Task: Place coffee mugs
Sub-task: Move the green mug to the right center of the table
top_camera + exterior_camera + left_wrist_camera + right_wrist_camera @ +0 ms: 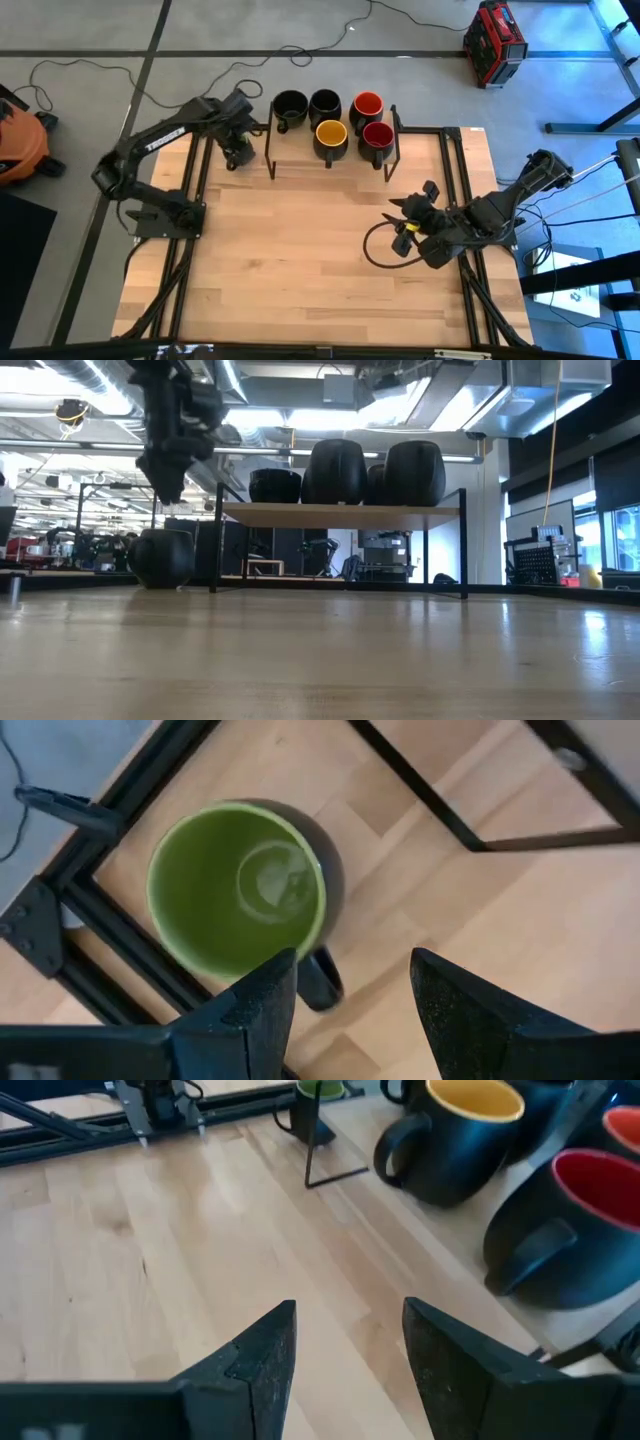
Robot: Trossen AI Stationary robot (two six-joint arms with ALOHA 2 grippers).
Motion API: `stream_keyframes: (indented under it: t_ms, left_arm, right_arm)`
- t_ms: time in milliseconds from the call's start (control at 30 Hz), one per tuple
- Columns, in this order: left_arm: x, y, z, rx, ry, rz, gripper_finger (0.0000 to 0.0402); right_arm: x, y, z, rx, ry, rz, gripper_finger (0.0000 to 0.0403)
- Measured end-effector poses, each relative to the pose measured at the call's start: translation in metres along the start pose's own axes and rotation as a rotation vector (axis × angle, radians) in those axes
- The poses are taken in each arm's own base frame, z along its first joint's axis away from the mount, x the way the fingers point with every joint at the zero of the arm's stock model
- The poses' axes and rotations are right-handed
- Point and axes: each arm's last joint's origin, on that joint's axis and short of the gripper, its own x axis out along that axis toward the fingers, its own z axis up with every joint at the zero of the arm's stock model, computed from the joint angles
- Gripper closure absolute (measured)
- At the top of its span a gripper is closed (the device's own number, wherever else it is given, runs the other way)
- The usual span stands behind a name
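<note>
A green-inside mug (235, 885) stands upright on the table at its far left, beside the rack; its handle (320, 978) sticks out sideways. It also shows in the low view (160, 557). My left gripper (350, 990) hovers open just above it (168, 470), touching nothing. Five mugs stand upright on a low rack shelf (340, 510): two black-inside (290, 107) (325, 104), orange-red (367, 105), yellow (331, 135) and dark red (377, 137). My right gripper (345, 1345) is open and empty over the table's right part (402, 215).
The rack's black frame legs (470, 810) stand close beside the green mug. Black rails (120, 940) run along the table's left side under the mug's far side. Bare wood (300, 260) lies across the table's middle and near part. A cable loop (378, 250) hangs by my right gripper.
</note>
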Motion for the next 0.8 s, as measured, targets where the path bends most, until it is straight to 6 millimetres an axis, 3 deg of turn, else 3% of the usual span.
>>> stream_keyframes:
  t_ms: [233,367,800]
  left_arm:
    - [0.029,0.010,0.018,0.070,0.040,0.009,0.0210]
    - [0.035,0.015,0.020,0.074,0.055,-0.009,0.0214]
    - [0.071,0.022,0.002,0.039,0.080,-0.012,0.0218]
  right_arm:
    - [0.000,-0.002,-0.003,0.004,0.026,-0.013,0.0229]
    - [0.000,-0.004,-0.003,0.006,0.021,-0.034,0.0229]
    - [0.000,-0.006,-0.004,0.000,0.013,-0.057,0.0229]
